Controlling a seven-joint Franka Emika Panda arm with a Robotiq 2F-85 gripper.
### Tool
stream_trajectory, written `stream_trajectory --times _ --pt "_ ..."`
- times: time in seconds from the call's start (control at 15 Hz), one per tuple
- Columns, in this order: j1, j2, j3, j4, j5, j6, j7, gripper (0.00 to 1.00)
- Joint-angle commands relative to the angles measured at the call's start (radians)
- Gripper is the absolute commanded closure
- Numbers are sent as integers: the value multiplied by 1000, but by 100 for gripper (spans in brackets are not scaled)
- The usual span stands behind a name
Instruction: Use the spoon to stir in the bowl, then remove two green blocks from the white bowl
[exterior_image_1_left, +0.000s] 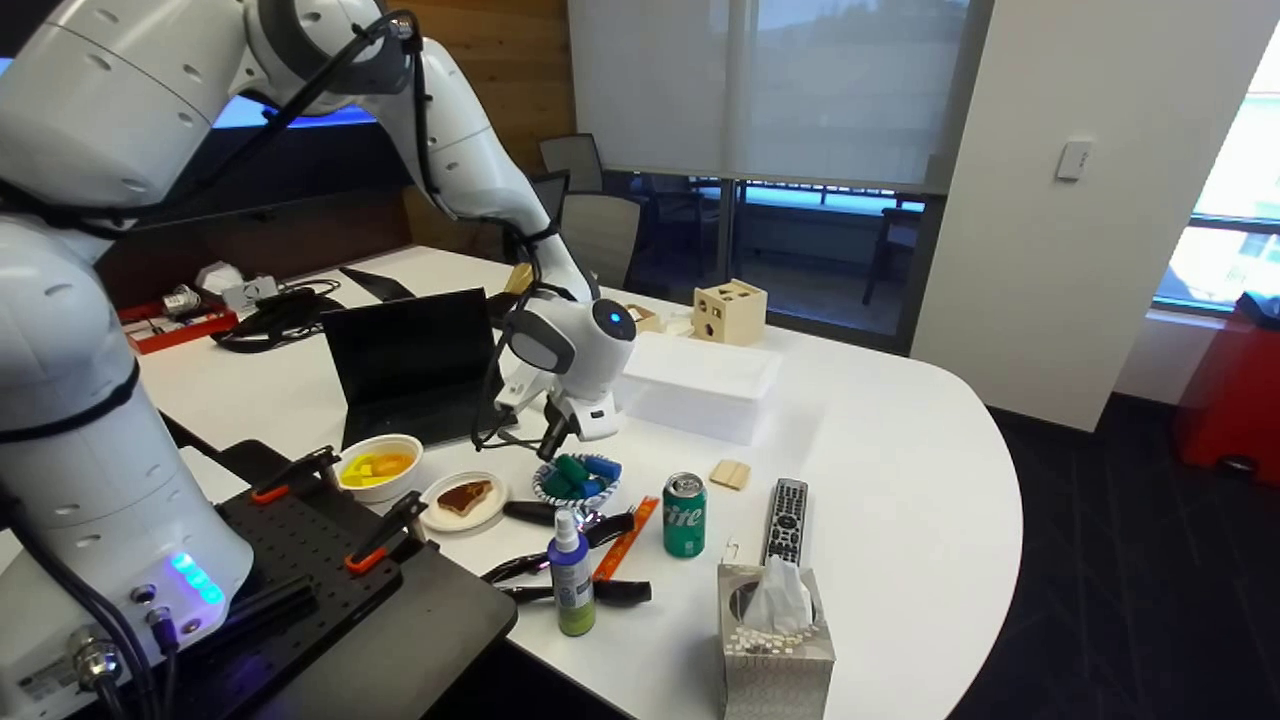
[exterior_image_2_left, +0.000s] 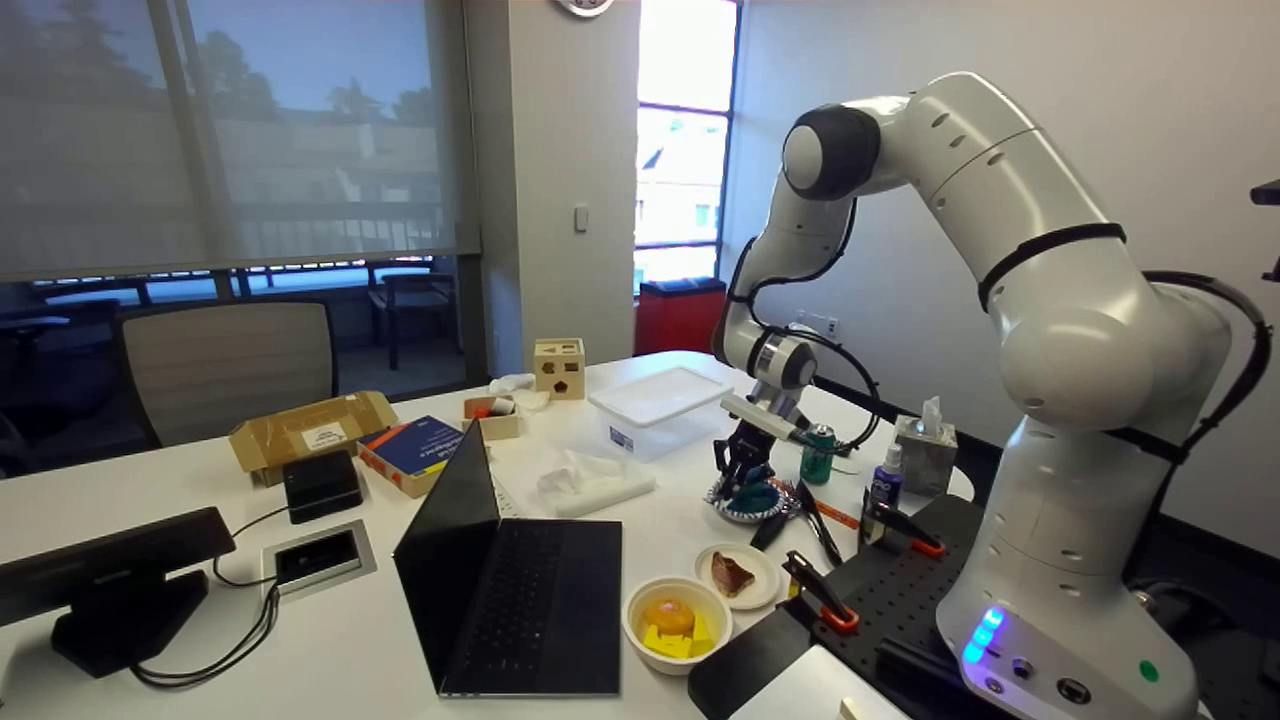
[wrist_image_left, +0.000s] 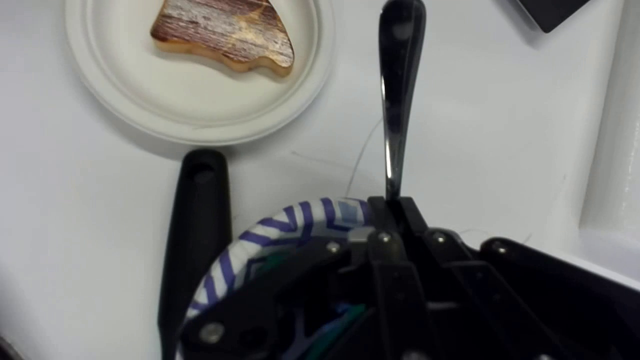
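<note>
Admittedly, much of the wrist view is covered. The tool (wrist_image_left: 392, 206), right of centre, is closed on the spoon (wrist_image_left: 400, 95); its handle reaches the top edge, while its lower end is lost behind the black linkage, so whether it touches the contents of the striped bowl (wrist_image_left: 308, 215) cannot be told. Only an arc of rim shows at lower centre, with slivers of green and blue. In an exterior view, the green blocks (exterior_image_1_left: 572, 468) lie in that bowl near the frame's centre, overlapping one another and the blue blocks (exterior_image_1_left: 602, 467), too jumbled to count. In an exterior view, the tool hides part of the striped bowl (exterior_image_2_left: 735, 515). Back in the wrist view, the plate (wrist_image_left: 200, 107) at upper left and the brown piece (wrist_image_left: 225, 35) on it are cropped by the top edge. On the worktop (wrist_image_left: 500, 125) below, a black handle (wrist_image_left: 197, 240) runs out at the bottom.
</note>
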Motion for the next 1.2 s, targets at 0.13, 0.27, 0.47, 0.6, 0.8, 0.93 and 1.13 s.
stream_trajectory --times 0.13,0.27,0.47,0.6,0.8,0.93,1.13 --pt "6 -65 6 0 -248 22 218 98" --pt "-10 -78 29 0 -274 45 218 98" --pt "-55 -87 94 8 -230 107 134 98" --pt "-89 -82 148 23 -197 145 78 98" --pt "-92 -66 188 51 -200 208 35 98" --pt "-59 -52 172 78 -257 235 81 98" --pt "-37 -8 150 150 -378 205 159 98"
